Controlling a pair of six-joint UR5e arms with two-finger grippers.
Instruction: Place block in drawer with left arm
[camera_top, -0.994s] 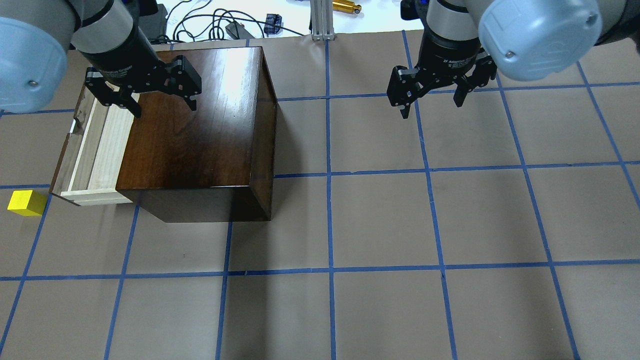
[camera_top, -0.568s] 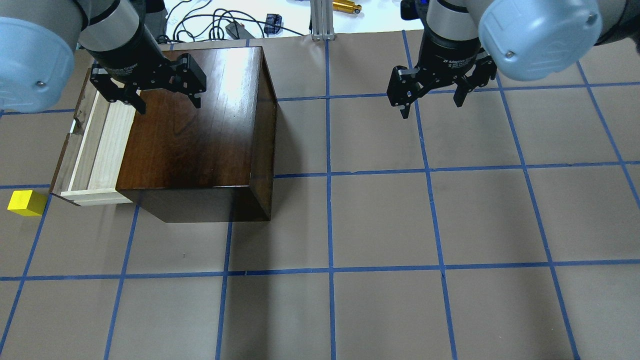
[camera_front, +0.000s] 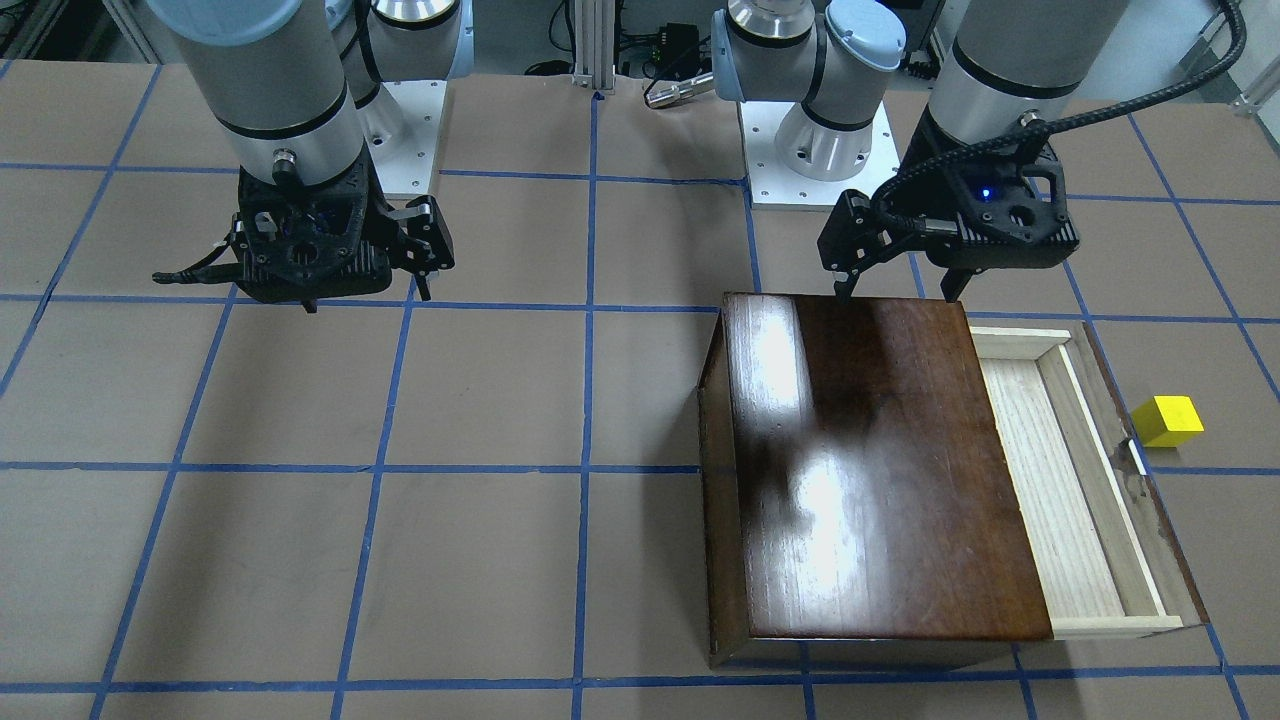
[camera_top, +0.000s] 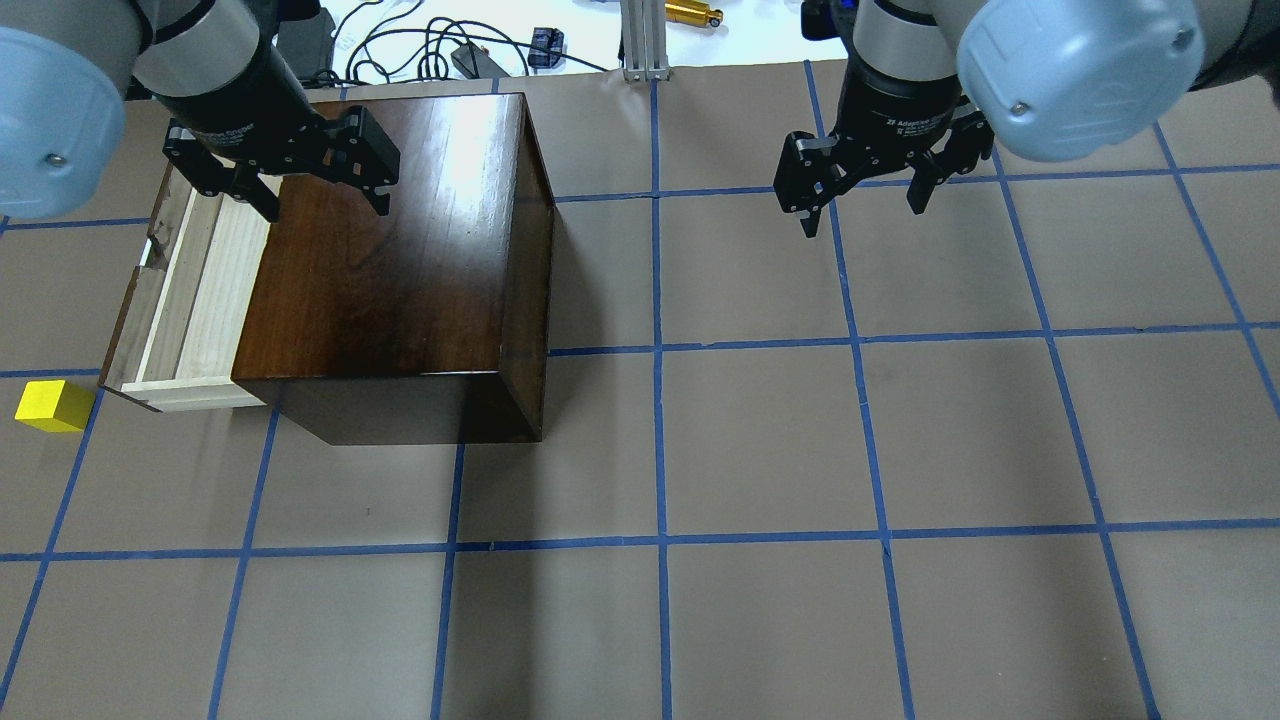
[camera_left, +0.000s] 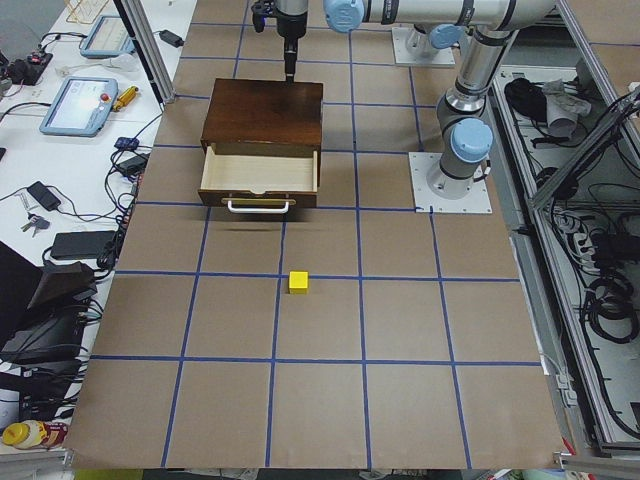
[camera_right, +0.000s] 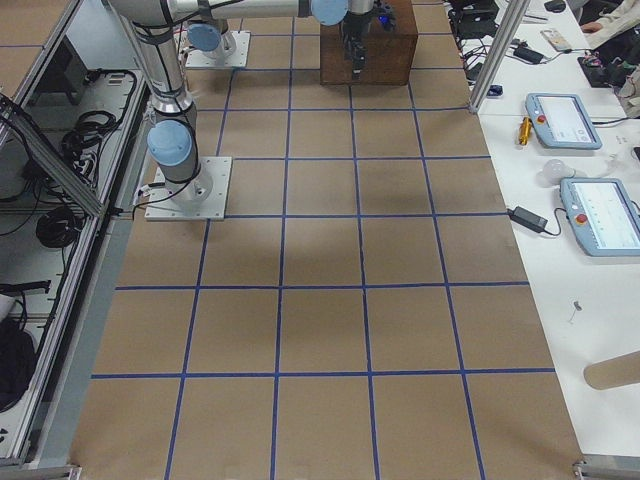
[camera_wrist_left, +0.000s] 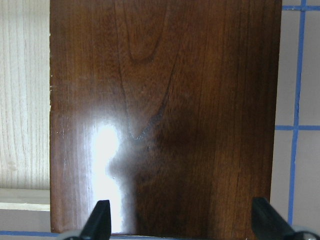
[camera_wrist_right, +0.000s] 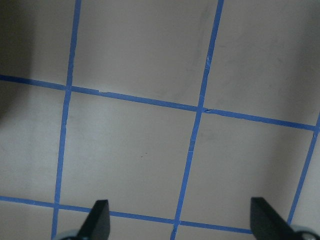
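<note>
Over the box (camera_top: 400, 260) top, left gripper (camera_top: 325, 205) points down, fingers wide apart, empty (right gripper (camera_top: 862, 215) likewise). Block (camera_top: 55, 405) on table (camera_top: 760, 440), near the open drawer's (camera_top: 190, 290) front.

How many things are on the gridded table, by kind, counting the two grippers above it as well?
yellow block: 1
dark wooden box: 1
open drawer: 1
grippers: 2, the left gripper and the right gripper, both open and empty
Total: 5
</note>
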